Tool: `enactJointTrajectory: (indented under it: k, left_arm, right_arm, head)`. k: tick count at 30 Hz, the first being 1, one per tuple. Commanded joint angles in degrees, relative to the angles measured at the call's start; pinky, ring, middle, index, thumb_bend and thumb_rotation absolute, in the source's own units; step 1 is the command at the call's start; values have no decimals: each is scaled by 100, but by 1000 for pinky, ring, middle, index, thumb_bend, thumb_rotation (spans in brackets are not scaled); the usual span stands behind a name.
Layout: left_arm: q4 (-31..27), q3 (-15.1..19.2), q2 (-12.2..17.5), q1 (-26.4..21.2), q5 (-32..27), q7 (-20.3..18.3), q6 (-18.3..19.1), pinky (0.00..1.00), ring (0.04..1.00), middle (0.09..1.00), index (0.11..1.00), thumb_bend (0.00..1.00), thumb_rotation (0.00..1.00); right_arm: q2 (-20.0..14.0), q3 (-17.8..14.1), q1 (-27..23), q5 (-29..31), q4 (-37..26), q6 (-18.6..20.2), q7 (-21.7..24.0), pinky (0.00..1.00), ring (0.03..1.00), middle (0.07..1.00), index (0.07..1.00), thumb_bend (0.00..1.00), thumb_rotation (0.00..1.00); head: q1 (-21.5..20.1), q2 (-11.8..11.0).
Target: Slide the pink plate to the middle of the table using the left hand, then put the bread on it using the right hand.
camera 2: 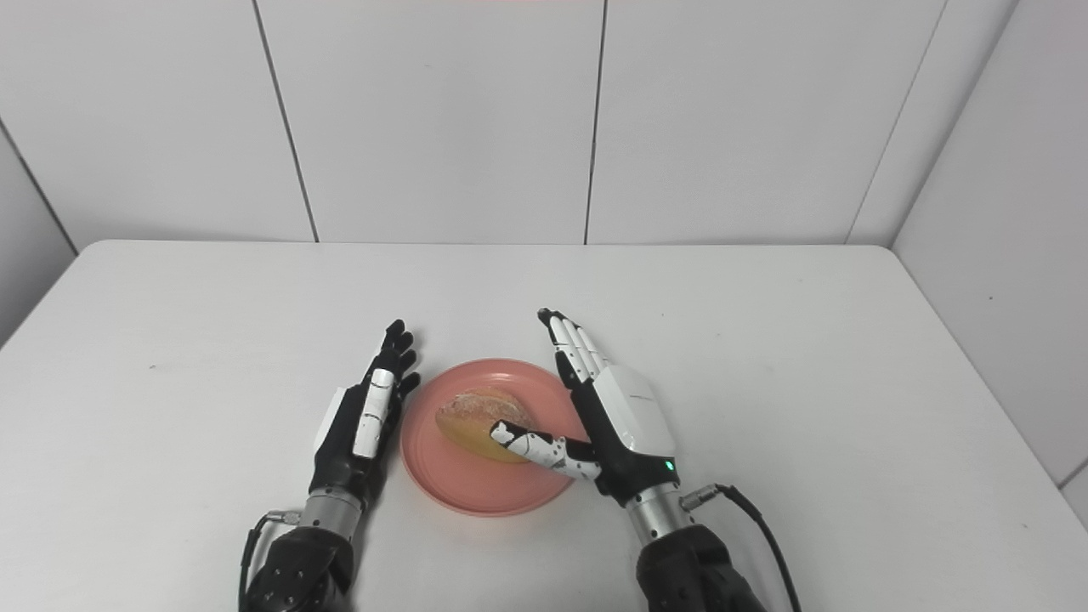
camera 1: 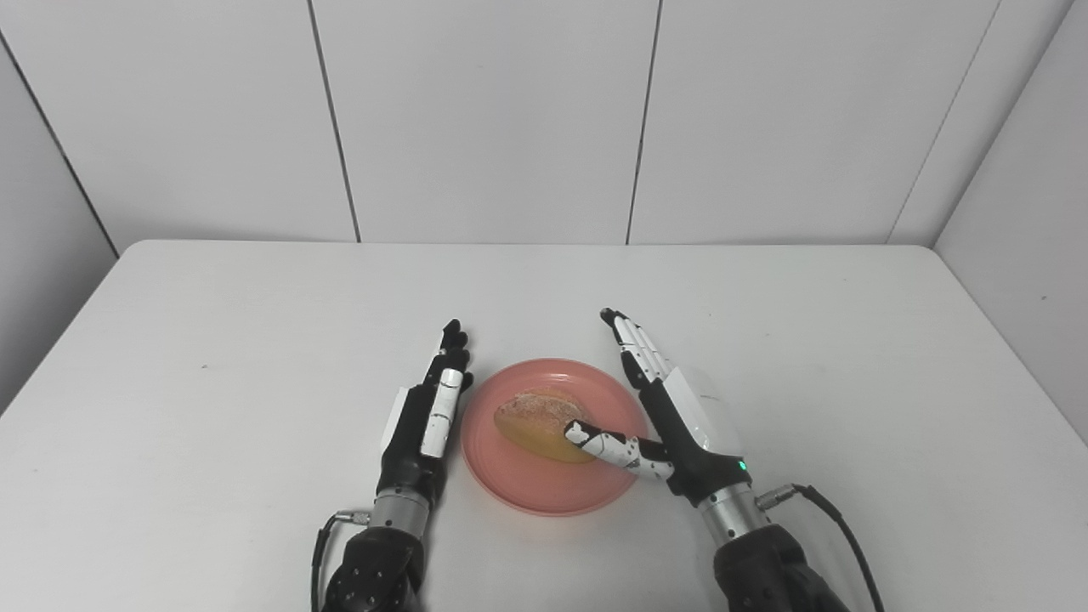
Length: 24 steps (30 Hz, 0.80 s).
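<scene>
On the pink plate (camera 1: 544,484), unlabelled-looking bread (camera 1: 540,422) rests.

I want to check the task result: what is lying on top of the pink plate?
One piece of bread lies on the pink plate. The right hand is open, and its thumb covers the bread's right end. Nothing else shows there.

A round pink plastic plate (camera 1: 544,484) lies on the white rectangular table (camera 1: 255,323), near its front edge and about midway across. An oval golden-brown bread roll (camera 1: 535,421) lies on the plate, toward its back left part. The black-and-white left hand (camera 1: 425,416) lies just left of the plate, beside its rim. The black-and-white right hand (camera 1: 671,408) stands at the plate's right rim, its thumb reaching left over the plate to the roll's front right end.
</scene>
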Motion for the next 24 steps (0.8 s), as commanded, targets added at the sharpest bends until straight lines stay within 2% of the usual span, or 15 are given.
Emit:
enactJointTrajectory:
  k: [1, 8, 12, 16, 21, 24]
  left_arm:
    - [0, 66, 66, -168, 9, 68, 39, 1000, 1000, 1000, 1000, 778, 1000]
    - [-73, 95, 106, -175, 35, 69, 200, 1000, 1000, 1000, 1000, 798, 1000]
    - [-78, 120, 109, -155, -26, 48, 197, 1000, 1000, 1000, 1000, 804, 1000]
    - [-108, 126, 105, -125, -90, 14, 207, 1000, 1000, 1000, 1000, 797, 1000]
    - [-117, 91, 117, -106, -88, -6, 191, 1000, 1000, 1000, 1000, 782, 1000]
    - [-94, 86, 98, -103, -107, -9, 147, 1000, 1000, 1000, 1000, 772, 1000]
  right_arm:
    - [72, -153, -91, 306, -189, -362, -134, 961, 1000, 1000, 1000, 632, 986]
    - [334, -585, 51, 963, -92, -203, -90, 999, 1000, 1000, 1000, 631, 999]
    - [505, -839, 57, 1572, 57, -101, 37, 1000, 1000, 1000, 1000, 610, 1000]
    - [699, -1074, 19, 2111, 312, -294, 35, 985, 1000, 1000, 1000, 584, 986]
    - [832, -1222, 11, 2652, 437, -199, 206, 1000, 1000, 1000, 1000, 702, 1000]
    - [883, -1300, -1, 2990, 508, -178, 317, 1000, 1000, 1000, 1000, 723, 1000]
  head:
    - [-13, -7]
    - [-29, -21]
    - [-55, -25]
    - [-70, -16]
    - [-96, -16]
    - [-94, -19]
